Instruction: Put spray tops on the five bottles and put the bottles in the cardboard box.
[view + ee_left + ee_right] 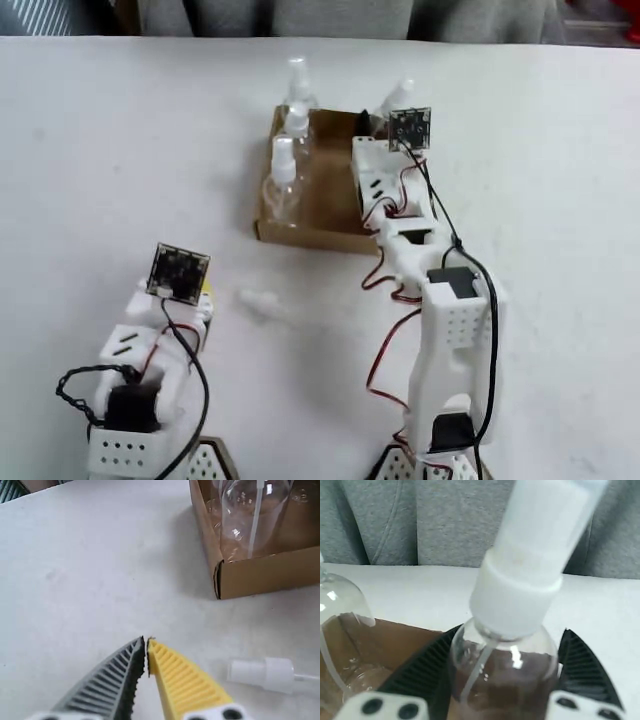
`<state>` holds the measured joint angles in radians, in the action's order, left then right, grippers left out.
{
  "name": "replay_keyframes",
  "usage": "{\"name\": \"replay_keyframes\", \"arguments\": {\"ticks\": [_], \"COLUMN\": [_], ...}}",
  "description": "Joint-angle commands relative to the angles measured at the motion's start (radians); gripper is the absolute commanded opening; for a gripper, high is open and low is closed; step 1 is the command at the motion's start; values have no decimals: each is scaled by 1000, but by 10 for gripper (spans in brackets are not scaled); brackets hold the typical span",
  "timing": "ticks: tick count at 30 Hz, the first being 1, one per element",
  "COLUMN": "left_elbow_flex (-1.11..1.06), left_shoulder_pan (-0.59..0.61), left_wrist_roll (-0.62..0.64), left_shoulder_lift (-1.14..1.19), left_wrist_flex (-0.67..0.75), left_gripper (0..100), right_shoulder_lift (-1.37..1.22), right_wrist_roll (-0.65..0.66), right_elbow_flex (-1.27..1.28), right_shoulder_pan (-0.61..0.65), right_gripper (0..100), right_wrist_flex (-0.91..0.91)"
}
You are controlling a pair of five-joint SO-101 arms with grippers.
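The cardboard box (pixel 330 215) lies at mid table. Clear bottles with white spray tops (pixel 284 175) stand along one side of it, and another stands behind them (pixel 297 78). My right gripper (pixel 378 125) is over the box's far corner, shut on a clear bottle (pixel 505 667) that carries a white spray top (pixel 530 570); its black fingers (pixel 420 672) flank the bottle. A loose spray top (pixel 258 300) lies on the table before the box. My left gripper (pixel 146 647) is shut with nothing in it, just beside that spray top (pixel 262 672).
The box's near corner (pixel 220 580) stands a short way beyond the left gripper, with a bottle (pixel 250 515) inside. A grey cloth backdrop (pixel 445 520) runs behind the table's far edge. White tabletop (pixel 120 150) spreads on both sides of the box.
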<state>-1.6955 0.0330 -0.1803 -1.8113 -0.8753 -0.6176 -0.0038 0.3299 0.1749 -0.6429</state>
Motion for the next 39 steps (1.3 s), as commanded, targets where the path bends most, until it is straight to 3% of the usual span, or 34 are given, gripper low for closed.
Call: {"name": "replay_keyframes", "arguments": {"ticks": [1,17,28,39], "left_elbow_flex": [2,2,2,2], "left_shoulder_pan": [7,4,7,7], "left_wrist_roll": [-8,-8,-8,-8], "left_shoulder_lift": [2,2,2,2], "left_wrist_flex": [-2,0,2,3], "left_gripper": [21,21,21,21], "right_shoulder_lift": [127,280,527,874], "right_wrist_roll": [-12,-14,-12,-8], "right_elbow_flex": [18,127,298,397], "right_shoulder_pan": [-10,-16,-10,-33], "right_gripper": [251,251,251,251], "right_wrist_flex": [-13,-13,-12,245]}}
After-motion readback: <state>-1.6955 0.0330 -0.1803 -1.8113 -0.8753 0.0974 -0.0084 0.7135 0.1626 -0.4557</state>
